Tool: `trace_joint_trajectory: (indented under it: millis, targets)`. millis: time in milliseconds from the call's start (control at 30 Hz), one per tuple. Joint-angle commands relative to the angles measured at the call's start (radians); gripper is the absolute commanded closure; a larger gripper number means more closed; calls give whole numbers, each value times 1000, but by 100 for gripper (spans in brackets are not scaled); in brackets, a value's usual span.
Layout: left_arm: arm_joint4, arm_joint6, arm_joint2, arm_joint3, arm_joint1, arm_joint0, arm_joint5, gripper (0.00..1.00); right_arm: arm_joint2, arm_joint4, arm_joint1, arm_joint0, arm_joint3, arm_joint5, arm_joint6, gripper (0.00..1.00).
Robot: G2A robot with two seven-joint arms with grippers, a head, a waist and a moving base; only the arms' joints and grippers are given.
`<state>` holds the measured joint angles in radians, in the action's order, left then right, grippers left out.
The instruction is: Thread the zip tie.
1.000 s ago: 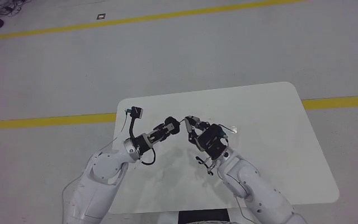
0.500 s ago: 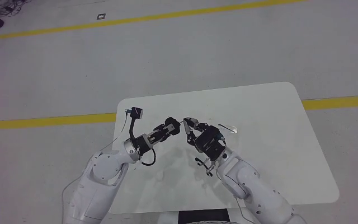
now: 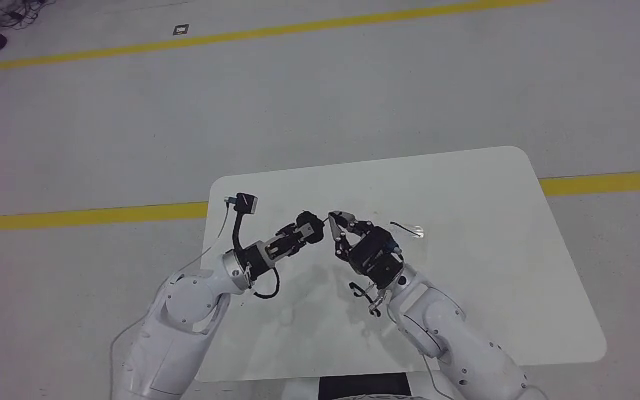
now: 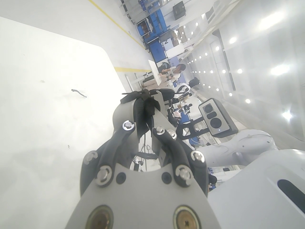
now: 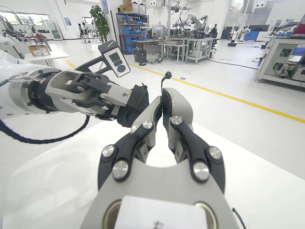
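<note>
The zip tie (image 5: 167,74) is pinched between the pressed-together fingers of the right gripper (image 5: 162,103). Its short black stem and square head poke free beyond the fingertips, in the air above the table (image 3: 480,200) toward its 9 o'clock side. In the top view the left gripper (image 4: 142,107) sits at 9 o'clock of the right one, almost touching it. Its black-wrapped tips look drawn together, but I cannot tell whether the strap's tail lies between them. A thin strip (image 3: 405,229), likely a spare tie, lies flat on the table at about 3 o'clock of the right gripper, apart from both. The step in hand appears to be lining up the tail with the head's slot, and the threading itself looks not yet done. To do it well, I judge the right gripper should act as a fixed vice with the slot facing 9 o'clock. The left gripper would then do all the travel, in small straight pushes toward 3 o'clock. The strap looks thin and springy, so a grip close to the tail's tip should stop it buckling. The wrapped pads hide much of that tip, so the approach wants to be slow, with the tail squared to the slot before any push.
</note>
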<state>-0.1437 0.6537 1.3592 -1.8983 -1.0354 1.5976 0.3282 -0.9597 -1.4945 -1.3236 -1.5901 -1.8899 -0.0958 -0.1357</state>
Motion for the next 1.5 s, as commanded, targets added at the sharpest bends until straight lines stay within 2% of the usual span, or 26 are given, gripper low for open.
trace_joint_trajectory:
  millis: [0,233,267,300,333,367,400,833,1000,1167,1400,1467]
  targets:
    - [0,-1,0,-1,1,1,-1,100,1,-1,0,0,0,0,0,100]
    - [1,-4,2,-6,4,5,-1,100,1,-5,1,-4,-5,4,3,100]
    - [1,-4,3,-6,4,6,-1,100,1,-5,1,-5,-7,5,4,86]
    - [1,-5,3,-7,4,7,-1,100,1,-4,1,-7,-8,6,4,66]
    - [1,-6,4,-7,5,8,-1,100,0,-4,2,-8,-10,7,4,54]
    - [0,-6,4,-8,5,9,-1,100,0,-3,2,-10,-12,8,4,14]
    - [-1,-7,4,-9,5,10,0,100,-1,-3,2,-11,-13,9,4,0]
    - [-40,-13,15,-8,10,25,0,100,-11,-8,5,-20,-21,19,-10,0]
    - [-141,-13,19,6,8,26,2,100,-35,-30,10,-37,-22,32,-22,0]
    - [-298,8,21,32,6,28,-8,100,-59,-63,15,-59,-25,72,-15,0]
    - [-468,37,23,76,4,26,-80,100,-47,-75,18,-33,0,147,7,0]
    - [-460,39,26,81,5,23,-97,100,-44,-75,19,-28,9,167,12,0]
